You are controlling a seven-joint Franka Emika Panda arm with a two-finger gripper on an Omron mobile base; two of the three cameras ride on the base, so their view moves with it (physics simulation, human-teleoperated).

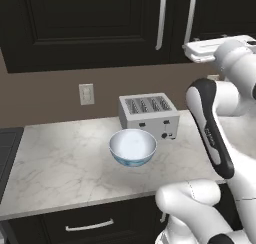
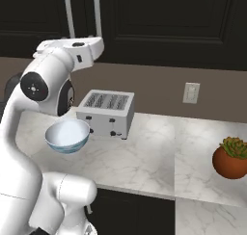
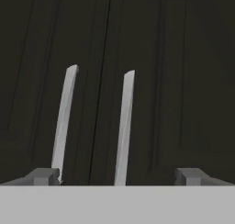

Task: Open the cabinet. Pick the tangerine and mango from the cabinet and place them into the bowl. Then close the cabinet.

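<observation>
Black cabinet [image 1: 90, 23] on the wall over the marble counter [image 1: 60, 163], doors shut, two silver bar handles [image 3: 64, 122] side by side. Toaster [image 2: 107, 112] just behind empty bowl [image 1: 132, 147]. Gripper [image 3: 117, 176] spread wide, empty, facing handles.

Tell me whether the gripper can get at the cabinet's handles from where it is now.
Probably yes. The open gripper faces the shut cabinet doors, both silver handles straight ahead between its fingertips, with nothing in between.
</observation>
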